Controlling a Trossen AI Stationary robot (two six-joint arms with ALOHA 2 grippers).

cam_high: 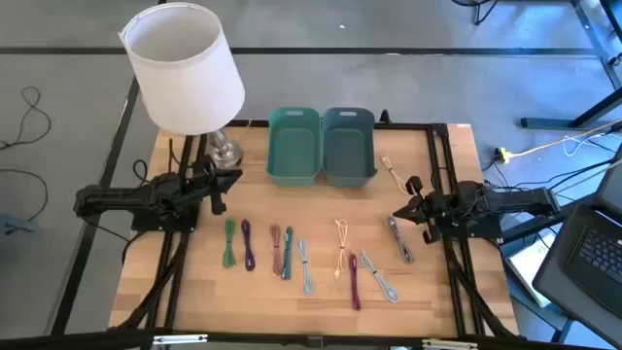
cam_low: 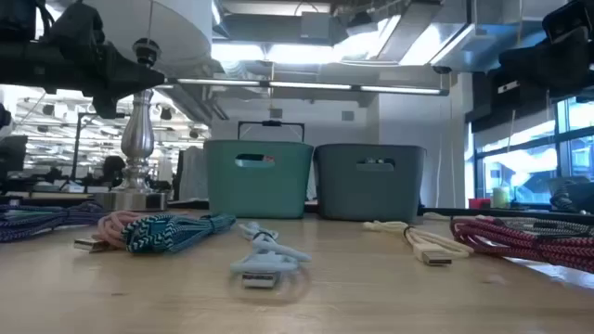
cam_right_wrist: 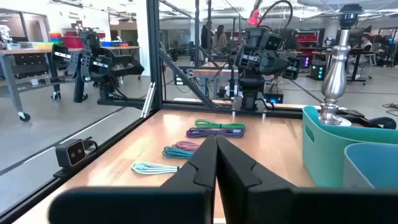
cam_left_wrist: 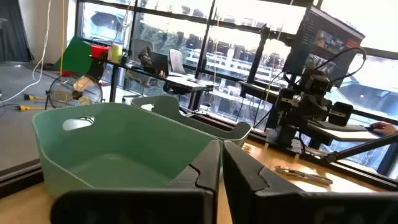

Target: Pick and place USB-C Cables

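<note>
USB-C Cables (cam_high: 292,255) lying across tabletop (cam_high: 321,209); my left gripper (cam_high: 225,187) and right gripper (cam_high: 403,216) both pressed together, empty.

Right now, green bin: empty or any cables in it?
Empty. The green bin shows only bare floor in the high and left wrist views; the cables lie on the table.

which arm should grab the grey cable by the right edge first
Right. The right gripper hovers just beside that grey cable, while the left gripper sits across the table near the lamp.
</note>
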